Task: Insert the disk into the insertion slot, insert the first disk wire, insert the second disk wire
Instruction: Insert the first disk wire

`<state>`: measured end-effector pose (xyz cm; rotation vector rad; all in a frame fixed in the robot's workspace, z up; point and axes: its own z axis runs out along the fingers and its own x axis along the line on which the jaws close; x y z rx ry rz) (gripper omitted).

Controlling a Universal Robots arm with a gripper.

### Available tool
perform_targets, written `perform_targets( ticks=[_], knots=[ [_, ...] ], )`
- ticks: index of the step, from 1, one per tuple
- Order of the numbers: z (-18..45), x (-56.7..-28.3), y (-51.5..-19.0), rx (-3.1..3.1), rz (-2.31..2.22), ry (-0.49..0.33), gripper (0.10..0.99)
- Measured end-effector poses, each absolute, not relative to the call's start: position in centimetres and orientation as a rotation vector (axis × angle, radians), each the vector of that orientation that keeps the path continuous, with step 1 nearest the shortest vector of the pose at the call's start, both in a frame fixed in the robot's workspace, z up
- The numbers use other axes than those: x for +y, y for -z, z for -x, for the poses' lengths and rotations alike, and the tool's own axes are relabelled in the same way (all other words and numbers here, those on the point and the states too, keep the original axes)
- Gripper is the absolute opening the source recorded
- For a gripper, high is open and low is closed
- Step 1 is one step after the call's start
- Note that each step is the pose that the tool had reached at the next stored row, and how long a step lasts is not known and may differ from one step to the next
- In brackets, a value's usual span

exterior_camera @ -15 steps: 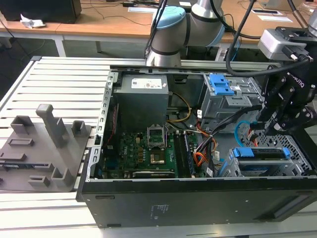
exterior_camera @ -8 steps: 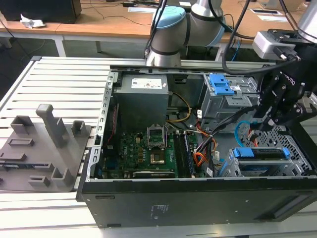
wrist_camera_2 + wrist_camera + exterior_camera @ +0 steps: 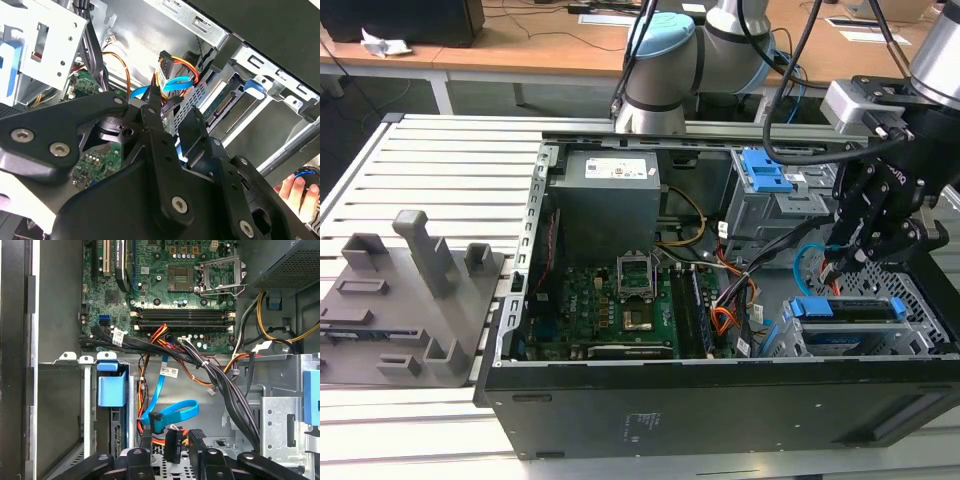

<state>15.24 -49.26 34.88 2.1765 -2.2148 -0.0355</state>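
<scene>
claw [image 3: 848, 258]: inside the open computer case [image 3: 720, 405], toward the exterior view's right; its fingers [image 3: 196, 437] stand narrowly apart and grip nothing.
dark plug [image 3: 173, 444]: on orange and red wires, between the fingers, with a gap on each side.
disk [image 3: 845, 308]: seated in the insertion slot [image 3: 923, 305], blue carrier edge showing.
second disk wire [image 3: 177, 411]: loops just beside the claw, its small dark end near one finger.
taller cage [image 3: 770, 205]: next to the slot, blue latch on top.
bench [image 3: 440, 160]: carries the case.
hand [image 3: 296, 192]: outside the case wall.
</scene>
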Motion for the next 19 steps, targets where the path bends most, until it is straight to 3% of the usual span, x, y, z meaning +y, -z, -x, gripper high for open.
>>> perform_targets(
  ticks=[2, 7, 19],
  knots=[
    [-15.24, -49.26, -34.88, -2.215, -2.177, 0.035, 0.412],
    [-15.24, -49.26, -34.88, -2.215, -2.176, 0.035, 0.188],
    [-15.77, -49.62, -34.87, -2.215, -2.176, 0.035, 0.188]
  ],
)
